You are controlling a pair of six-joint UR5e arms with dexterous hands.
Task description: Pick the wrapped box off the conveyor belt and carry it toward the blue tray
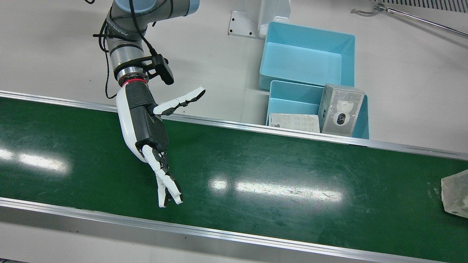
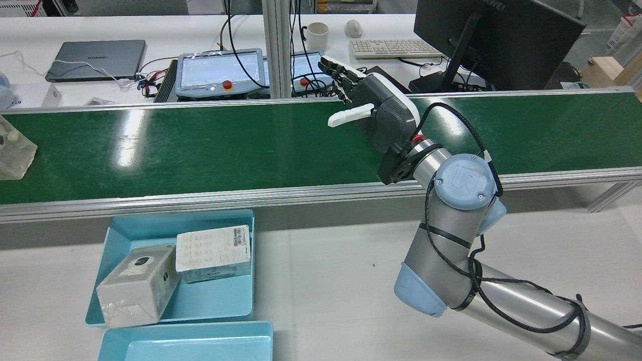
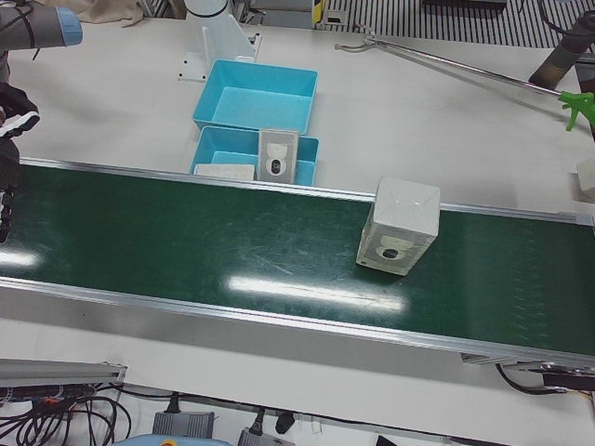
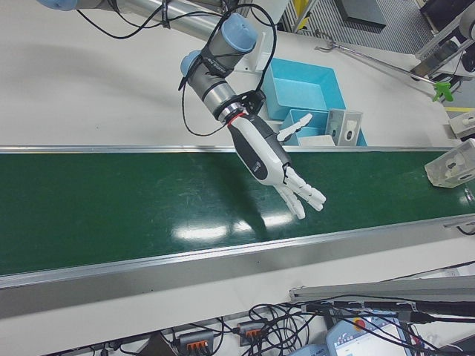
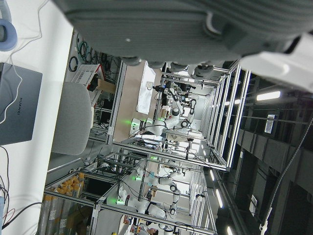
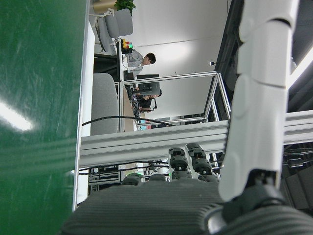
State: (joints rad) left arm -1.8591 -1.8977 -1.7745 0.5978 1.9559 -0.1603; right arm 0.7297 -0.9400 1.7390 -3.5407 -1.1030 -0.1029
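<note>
The wrapped box [image 3: 400, 228], grey-white under clear film, stands on the green conveyor belt [image 3: 186, 242]. It shows at the right edge of the front view [image 1: 455, 197] and at the left edge of the rear view [image 2: 12, 150]. My right hand [image 1: 146, 124] is open and empty, held over the belt with fingers spread, well apart from the box; it also shows in the rear view [image 2: 381, 113]. The blue tray [image 1: 281, 100] beside the belt holds two wrapped boxes [image 1: 342, 109]. My left hand [image 5: 161, 29] shows only as a palm in its own view, holding nothing.
A second blue tray [image 1: 307, 58], with nothing in it, sits behind the first. The belt's metal rails [image 1: 256, 128] run along both edges. Beyond the belt stand teach pendants [image 2: 220, 72], a monitor [image 2: 496, 40] and a keyboard [image 2: 391, 48].
</note>
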